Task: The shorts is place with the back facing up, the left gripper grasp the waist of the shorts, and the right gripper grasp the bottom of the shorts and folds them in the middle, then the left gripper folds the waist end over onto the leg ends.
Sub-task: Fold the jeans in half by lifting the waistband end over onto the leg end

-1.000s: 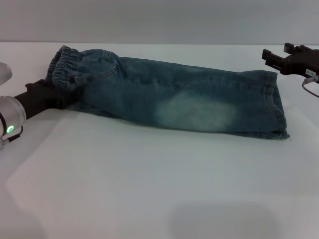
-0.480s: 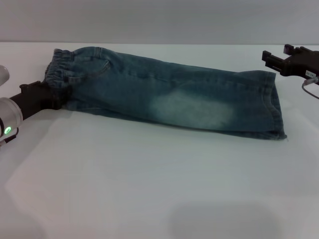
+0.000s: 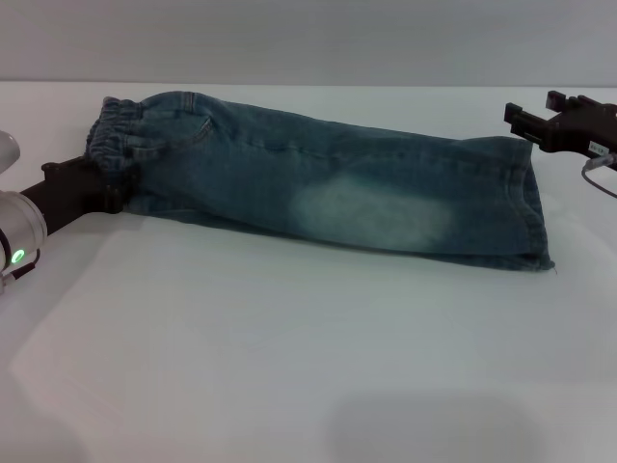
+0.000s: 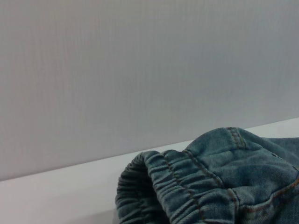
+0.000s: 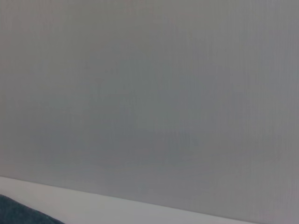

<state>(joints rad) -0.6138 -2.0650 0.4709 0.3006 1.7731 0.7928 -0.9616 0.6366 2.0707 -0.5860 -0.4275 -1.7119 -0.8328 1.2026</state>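
Blue denim shorts point(image 3: 318, 183) lie folded lengthwise on the white table, with the elastic waist point(image 3: 116, 135) at the left and the leg ends point(image 3: 535, 207) at the right. My left gripper point(image 3: 114, 193) sits low at the near corner of the waist, its tips buried in the fabric and closing on it. In the left wrist view the gathered waistband point(image 4: 182, 186) is close up. My right gripper point(image 3: 532, 108) hovers open just past the far corner of the leg ends, holding nothing. The right wrist view shows only a sliver of denim point(image 5: 14, 217).
The white table point(image 3: 289, 367) spreads wide in front of the shorts. A grey wall point(image 3: 308, 39) runs behind the table's far edge. A thin cable point(image 3: 596, 174) hangs from the right arm at the right border.
The waist, lifted and bunched a second ago, has come down flat and shifted slightly to the left. The right gripper has barely shifted.
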